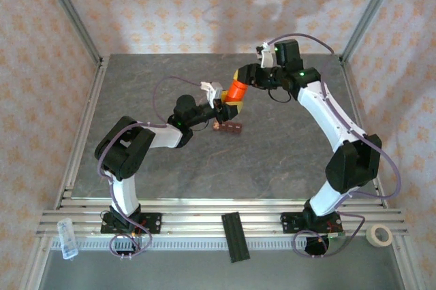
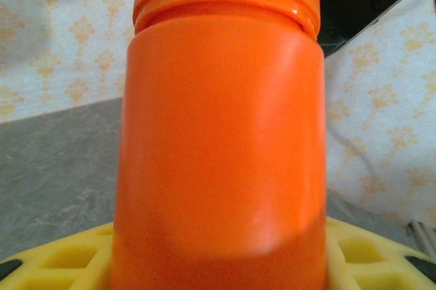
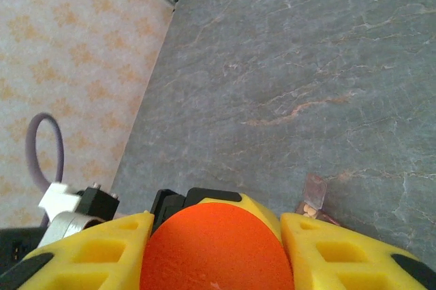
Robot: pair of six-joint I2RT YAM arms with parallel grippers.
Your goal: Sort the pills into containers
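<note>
Now, left fingers [image 2: 61,263] pinch the orange bottle [image 1: 236,90], right fingers [image 3: 95,249] pinch its cap [image 3: 216,249]; twist the cap off gently, holding the bottle steady near the containers [image 1: 230,127].

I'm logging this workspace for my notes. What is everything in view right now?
orange bottle: one, orange, held mid-table between both end effectors
pill containers: one bar, dark red-brown, on the table by the bottle
black strip: one, black, near rail
tape roll: one, white, near right corner
clear plastic piece: one, transparent, near left corner
table: one, grey stone pattern
left end effector: yellow fingers, closed on the bottle's base
right end effector: yellow fingers, closed on the bottle's top
</note>
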